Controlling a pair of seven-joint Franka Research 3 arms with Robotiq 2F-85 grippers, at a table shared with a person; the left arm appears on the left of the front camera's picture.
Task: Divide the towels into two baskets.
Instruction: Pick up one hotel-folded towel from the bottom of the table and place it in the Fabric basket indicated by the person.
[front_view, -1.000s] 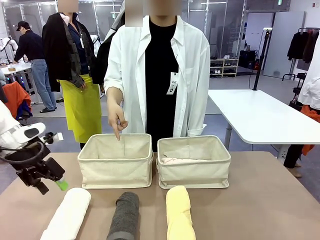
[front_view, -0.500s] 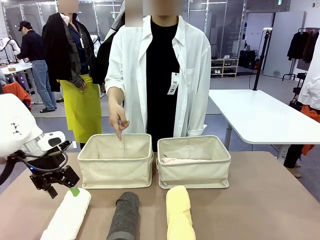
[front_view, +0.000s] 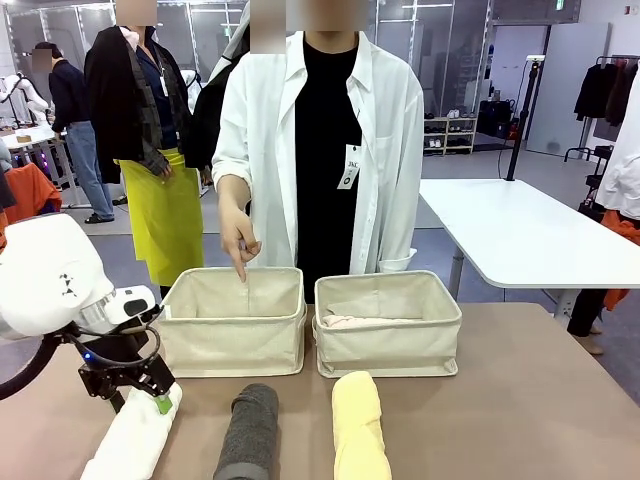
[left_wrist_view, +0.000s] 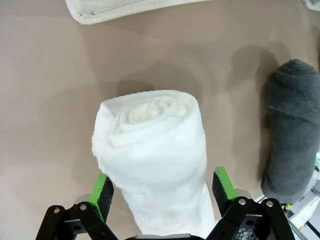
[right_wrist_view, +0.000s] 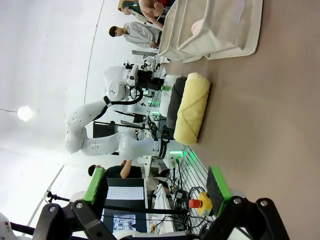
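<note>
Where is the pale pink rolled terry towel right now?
The pale pink rolled terry towel lies inside the right-hand cream canvas basket, just beyond the pale yellow rolled towel, in the front view.

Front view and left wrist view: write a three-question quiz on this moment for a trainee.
1. True or false: the left hand has a finger on each side of the white towel.
2. What colour is the towel lying in the right basket?
3. The person's hand points into: A the left basket; B the right basket; C the grey towel.
Key: 1 true; 2 pale pink; 3 A.
</note>
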